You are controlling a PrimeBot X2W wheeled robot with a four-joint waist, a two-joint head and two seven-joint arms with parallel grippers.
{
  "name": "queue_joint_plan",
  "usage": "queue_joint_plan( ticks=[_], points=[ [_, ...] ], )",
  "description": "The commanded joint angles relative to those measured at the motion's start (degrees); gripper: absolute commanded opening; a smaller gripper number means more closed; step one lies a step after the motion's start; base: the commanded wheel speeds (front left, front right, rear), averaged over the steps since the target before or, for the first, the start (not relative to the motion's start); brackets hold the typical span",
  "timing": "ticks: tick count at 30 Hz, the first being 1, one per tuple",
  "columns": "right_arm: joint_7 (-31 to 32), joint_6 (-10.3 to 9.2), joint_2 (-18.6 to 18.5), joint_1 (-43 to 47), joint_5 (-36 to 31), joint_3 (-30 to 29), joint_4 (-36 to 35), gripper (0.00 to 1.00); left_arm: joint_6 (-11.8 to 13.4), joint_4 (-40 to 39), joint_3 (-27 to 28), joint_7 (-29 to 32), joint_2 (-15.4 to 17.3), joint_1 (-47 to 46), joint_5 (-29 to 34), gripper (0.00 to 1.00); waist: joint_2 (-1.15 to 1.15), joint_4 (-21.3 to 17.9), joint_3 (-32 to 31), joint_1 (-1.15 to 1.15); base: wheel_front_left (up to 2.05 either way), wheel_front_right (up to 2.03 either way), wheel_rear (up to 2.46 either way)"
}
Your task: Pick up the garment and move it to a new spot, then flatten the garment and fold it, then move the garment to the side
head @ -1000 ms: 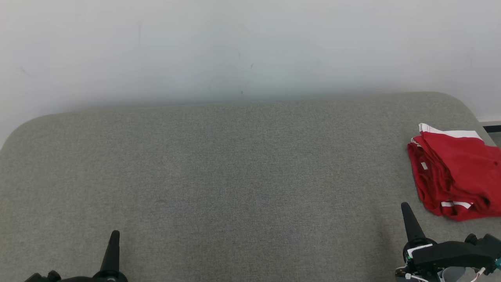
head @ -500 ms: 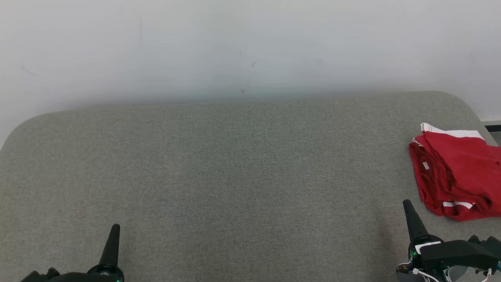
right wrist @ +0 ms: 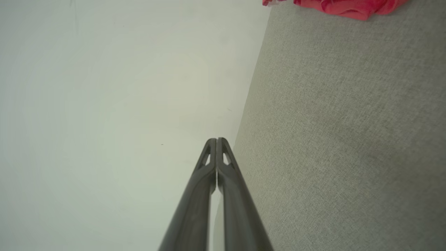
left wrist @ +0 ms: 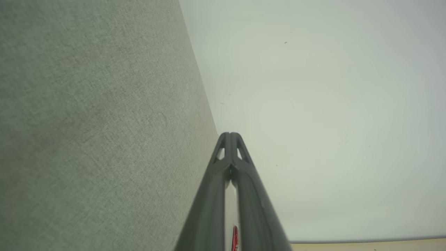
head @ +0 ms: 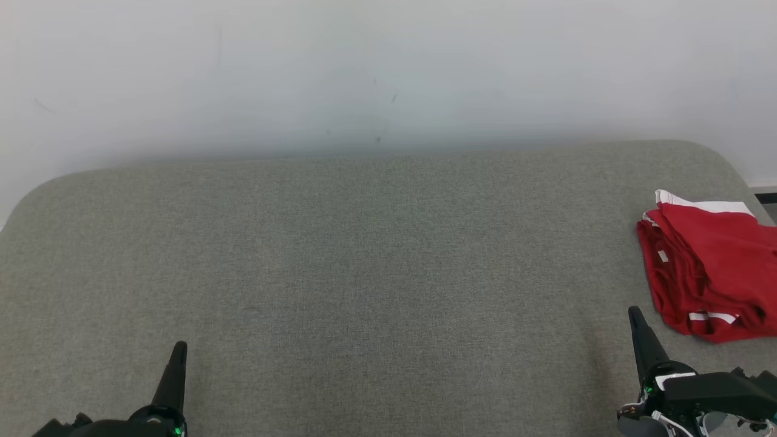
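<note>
A folded red garment (head: pixel 710 267) with white trim lies at the right edge of the grey upholstered surface (head: pixel 364 261). A strip of the garment (right wrist: pixel 348 7) also shows at the top of the right wrist view. My right gripper (head: pixel 635 314) is shut and empty, low at the right, a little to the left of and below the garment. Down at the lower left, my left gripper (head: pixel 179 347) is shut with nothing in it. In each wrist view the two dark fingers press together at the tips: left gripper (left wrist: pixel 230 134), right gripper (right wrist: pixel 216 139).
A plain pale wall (head: pixel 388 73) rises behind the grey surface. The surface has rounded far corners, and its right edge runs just beyond the garment. A dark strip (head: pixel 765 197) shows past that edge.
The whole head picture has drifted a little, so the camera moved. Both grippers stay shut, with their tips slightly higher in view. The garment lies as before.
</note>
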Motion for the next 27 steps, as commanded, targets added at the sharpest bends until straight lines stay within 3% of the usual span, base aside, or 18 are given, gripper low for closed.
queue_joint_plan(
  ticks=[1, 27],
  points=[
    [0.4, -0.09, 0.25, 0.32, 1.14, -0.43, -0.55, 0.0, -0.23, -0.54, 0.21, 0.42, 0.32, -1.19, -1.24, 0.0, 0.0, 0.03, 0.03, 0.0, 0.0, 0.0, 0.0],
    [2.95, -0.12, 1.67, 0.91, 10.14, -2.75, -2.27, 0.0, -0.66, -0.86, 0.48, 3.17, 0.39, -2.01, -11.7, 0.0, 0.0, 0.41, 0.49, 0.0, 0.0, 0.0, 0.0]
  ],
)
